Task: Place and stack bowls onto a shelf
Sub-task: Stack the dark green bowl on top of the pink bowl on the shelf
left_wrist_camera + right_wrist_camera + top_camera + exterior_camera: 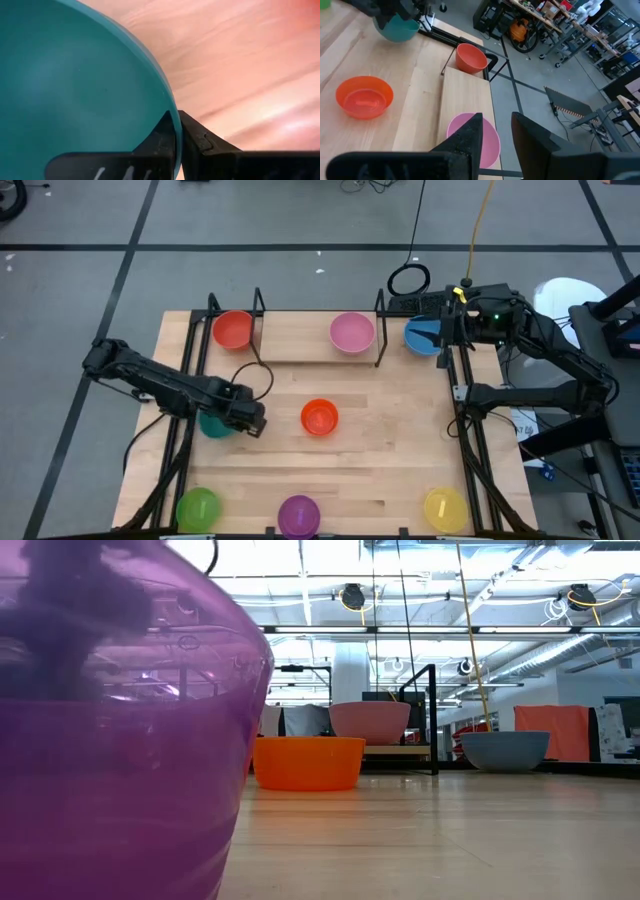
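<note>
My left gripper (250, 420) (175, 116) is over the table's left part, shut on the teal bowl (213, 424) (397, 29). The orange bowl (319, 417) stands mid-table to its right. The shelf (300, 345) is at the far edge. The pink bowl (352, 332) sits on its board, and the red bowl (233, 330) is at its left end. The blue bowl (420, 336) stands on the table just right of the shelf. My right gripper (443, 330) (497, 116) is open above that bowl's right side. My left gripper pinches the teal bowl's rim (170, 107), with one finger (160, 142) inside the bowl and the other finger (205, 142) outside its wall. The bowl sits below the gripper. Whether its base touches the table I cannot tell.
The green bowl (198, 508), purple bowl (298, 515) and yellow bowl (445, 508) stand along the near edge. The purple bowl (120, 740) fills the left of the low view. Black frame rails run down both table sides. Bare wood lies right of the orange bowl.
</note>
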